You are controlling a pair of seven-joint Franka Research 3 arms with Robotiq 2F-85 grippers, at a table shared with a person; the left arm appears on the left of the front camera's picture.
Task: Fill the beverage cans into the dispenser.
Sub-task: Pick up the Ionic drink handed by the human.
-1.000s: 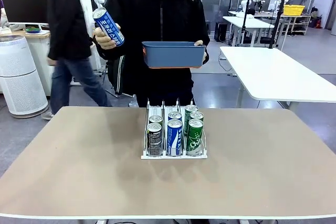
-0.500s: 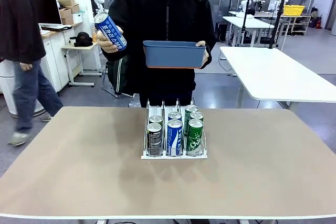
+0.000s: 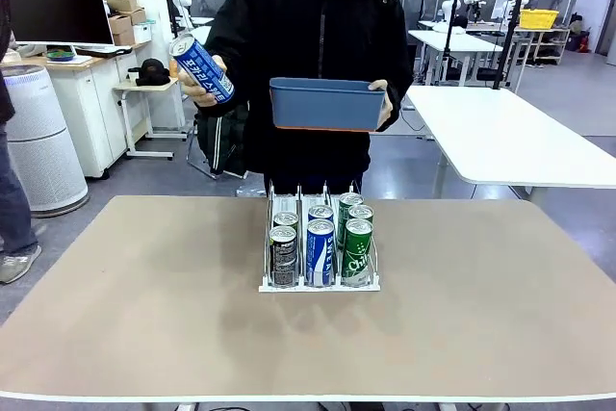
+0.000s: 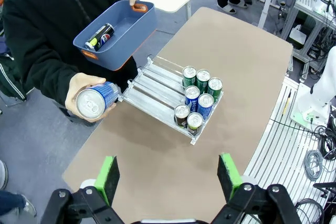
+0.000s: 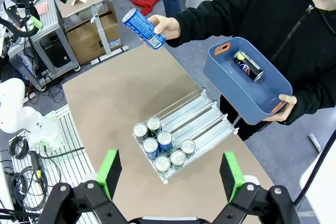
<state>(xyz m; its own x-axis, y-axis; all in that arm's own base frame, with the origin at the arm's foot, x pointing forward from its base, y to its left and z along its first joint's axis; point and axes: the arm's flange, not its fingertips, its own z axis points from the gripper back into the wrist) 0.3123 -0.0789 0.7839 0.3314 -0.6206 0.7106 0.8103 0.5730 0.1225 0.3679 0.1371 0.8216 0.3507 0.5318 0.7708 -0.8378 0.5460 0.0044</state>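
The dispenser (image 3: 320, 281) stands mid-table with several beverage cans (image 3: 320, 251) in its three lanes: dark, blue and green. Across the table a person holds a blue can (image 3: 200, 69) up in one hand and a blue bin (image 3: 325, 103) in the other. From above, the dispenser (image 4: 152, 95) has bare lanes behind its cans (image 4: 198, 98), and a dark can (image 4: 100, 36) lies in the bin (image 4: 118, 32). My left gripper (image 4: 168, 177) hangs open high above the table. My right gripper (image 5: 170, 173) is open too, high up to the side of the dispenser (image 5: 202, 119), with nothing between its fingers.
The brown table (image 3: 144, 315) has wide bare surface on both sides of the dispenser. A white table (image 3: 510, 132) stands behind at the right, and a white air purifier (image 3: 38, 137) and a desk at the left. A passer-by's leg (image 3: 12, 209) shows at the far left edge.
The person has shifted slightly to the right with the bin and the raised blue can. A passer-by has walked off toward the left. Neither gripper has changed.
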